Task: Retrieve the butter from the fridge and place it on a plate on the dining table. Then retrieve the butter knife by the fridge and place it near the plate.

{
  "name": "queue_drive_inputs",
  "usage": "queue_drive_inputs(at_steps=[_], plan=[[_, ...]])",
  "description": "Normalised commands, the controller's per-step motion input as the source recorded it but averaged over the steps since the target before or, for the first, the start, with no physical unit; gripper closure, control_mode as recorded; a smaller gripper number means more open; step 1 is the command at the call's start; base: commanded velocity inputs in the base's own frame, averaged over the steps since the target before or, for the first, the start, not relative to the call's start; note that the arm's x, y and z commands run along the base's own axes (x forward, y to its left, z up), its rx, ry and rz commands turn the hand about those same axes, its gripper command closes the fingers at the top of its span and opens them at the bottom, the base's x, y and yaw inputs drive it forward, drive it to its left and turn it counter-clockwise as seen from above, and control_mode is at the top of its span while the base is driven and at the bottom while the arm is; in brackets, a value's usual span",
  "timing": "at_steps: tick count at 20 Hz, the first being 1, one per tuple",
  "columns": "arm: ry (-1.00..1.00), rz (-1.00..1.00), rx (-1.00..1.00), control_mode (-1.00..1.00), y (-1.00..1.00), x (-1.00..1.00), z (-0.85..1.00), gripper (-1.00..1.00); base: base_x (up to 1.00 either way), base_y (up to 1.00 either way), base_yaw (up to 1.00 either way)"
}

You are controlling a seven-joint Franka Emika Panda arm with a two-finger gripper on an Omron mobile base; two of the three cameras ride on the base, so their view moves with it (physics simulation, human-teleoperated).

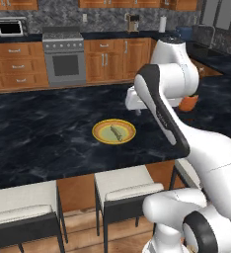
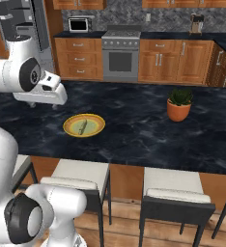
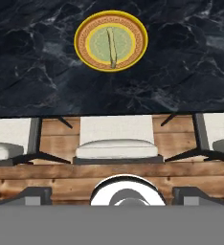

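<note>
The butter lies on the plate, near the counter's near edge. The fingers stand apart, empty, above the stools.

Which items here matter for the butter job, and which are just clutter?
Job:
- butter, lying on the plate
- plate, on the dining table
- dining table
- gripper, open above the stools

Lying about:
- potted plant on the table
- stools
- oven
- microwave
</note>
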Motion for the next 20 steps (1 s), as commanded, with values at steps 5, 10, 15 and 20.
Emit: queue_drive_inputs(at_steps=[5,10,15,20], plan=[[-0.06,0.06,0.0,-1.0,-0.13,-0.53,-0.42,-1.0,0.0,0.0,0.0],[-0.07,0.03,0.0,-1.0,-0.38,-0.43,-0.64,-1.0,0.0,0.0,0.0],[0.05,0.01,0.01,-1.0,-0.24,0.02,-0.1,-1.0,0.0,0.0,0.0],[0.17,0.0,0.0,-1.0,-0.01,0.14,0.14,-1.0,0.0,0.0,0.0]])
